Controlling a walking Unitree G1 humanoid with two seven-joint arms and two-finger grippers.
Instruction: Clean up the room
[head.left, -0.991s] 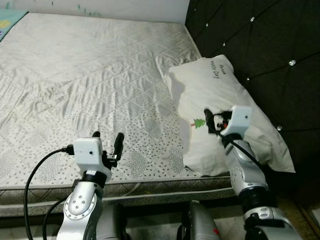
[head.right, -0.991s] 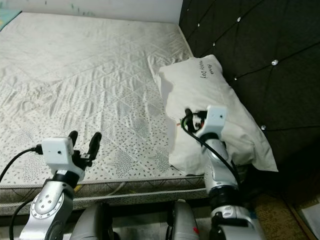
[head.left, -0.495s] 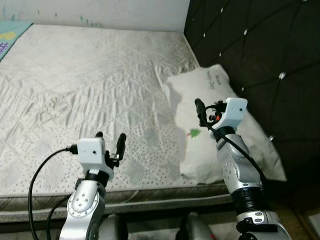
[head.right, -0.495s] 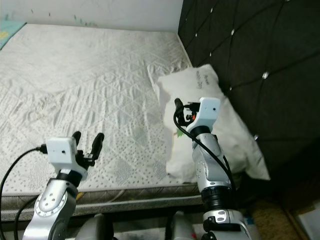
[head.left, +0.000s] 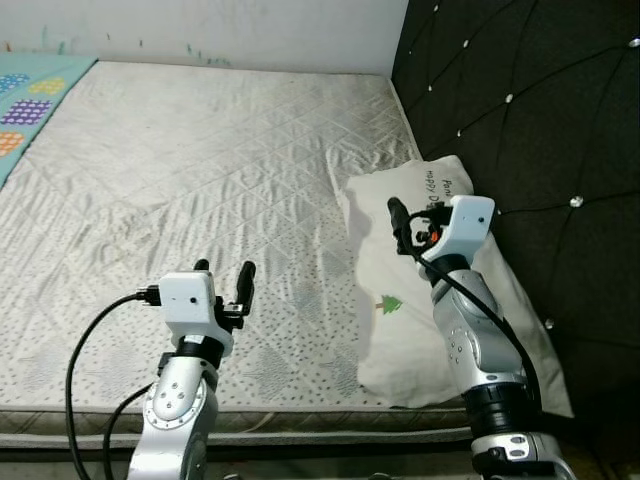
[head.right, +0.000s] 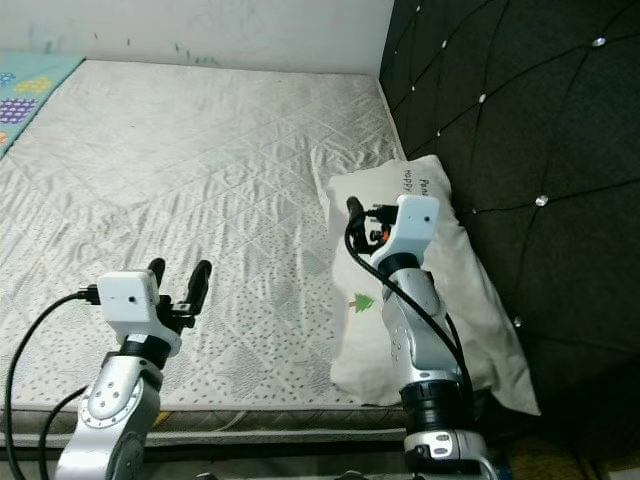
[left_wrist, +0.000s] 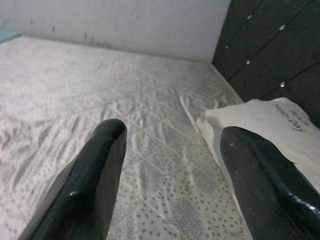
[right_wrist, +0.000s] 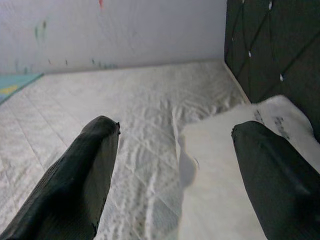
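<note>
A bare quilted mattress (head.left: 200, 170) fills the scene under a pale wall, with a black tufted headboard (head.left: 520, 100) at three o'clock and a white pillow (head.left: 400, 320) lying against it at about four o'clock, a coloured mat edge (head.left: 30, 110) showing at ten. The right gripper (head.left: 410, 222) hovers above the pillow with fingers spread and empty, and the left gripper (head.left: 225, 280) is raised over the mattress's near edge at seven o'clock, also spread with nothing held. This looks like the approach to straightening the pillow, so the next move probably calls for lowering the right gripper onto an edge of it; the pillow's near corner hangs past the mattress behind the right arm, and its small print includes the words "Happy Day".
</note>
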